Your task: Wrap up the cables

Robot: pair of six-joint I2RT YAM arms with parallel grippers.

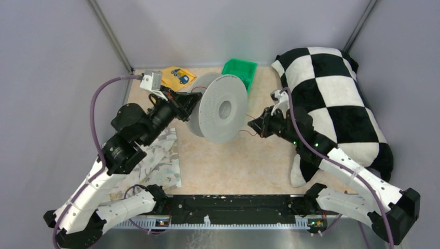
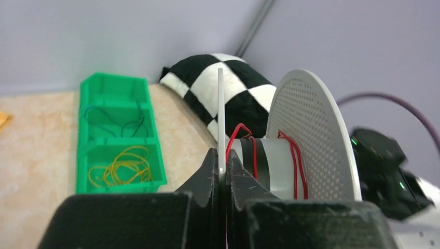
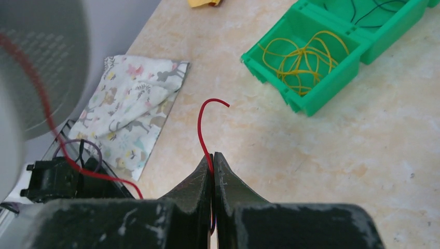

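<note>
The grey round spool [image 1: 212, 122] is held up in the air above the table. My left gripper [image 1: 196, 101] is shut on the rim of its near flange [image 2: 220, 114], with the thin plate pinched between the jaws. The thin red cable [image 2: 296, 166] runs in a few loose turns around the spool's core [image 2: 275, 168]. To the right of the spool, my right gripper [image 1: 253, 125] is shut on the cable [image 3: 200, 127]. A short free end curls up past its fingertips [image 3: 220, 168]. Another stretch leads left toward the blurred spool [image 3: 36, 67].
A green bin [image 1: 240, 71] with yellow wire [image 3: 298, 59] and dark wire sits at the back. A black-and-white checkered pillow [image 1: 332, 98] fills the right side. A patterned cloth [image 1: 161, 161] lies front left, and a yellow card [image 1: 177, 77] back left.
</note>
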